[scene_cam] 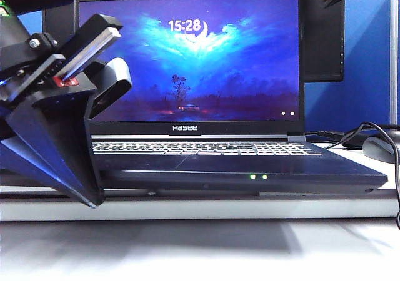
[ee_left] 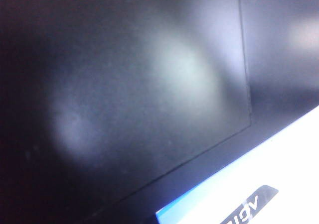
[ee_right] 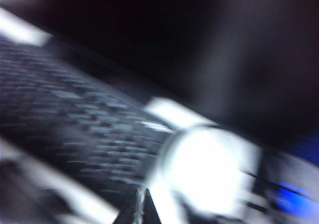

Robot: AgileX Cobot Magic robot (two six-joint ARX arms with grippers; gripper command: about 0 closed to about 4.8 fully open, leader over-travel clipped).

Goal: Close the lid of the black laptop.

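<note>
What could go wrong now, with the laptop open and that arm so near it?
The lid stands upright and lit, so closing has not begun. The left end effector sits low in front of the screen's left edge; a hard push there might scratch it or twist the hinge. The right end effector is barely visible, and its blurred wrist view suggests fast motion. The mouse and cable alongside the black laptop could snag.

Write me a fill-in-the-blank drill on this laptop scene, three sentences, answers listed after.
1. The lid of the black laptop stands ____, its screen lit.
2. The clock on the screen reads ____.
3. The white logo on the bezel below the screen spells ____.
The left gripper is in front of the screen's left edge; the right gripper shows only as a dark tip at the top right of the exterior view and a blurred tip in its wrist view.

Missing words: open; 15:28; Hasee
</note>
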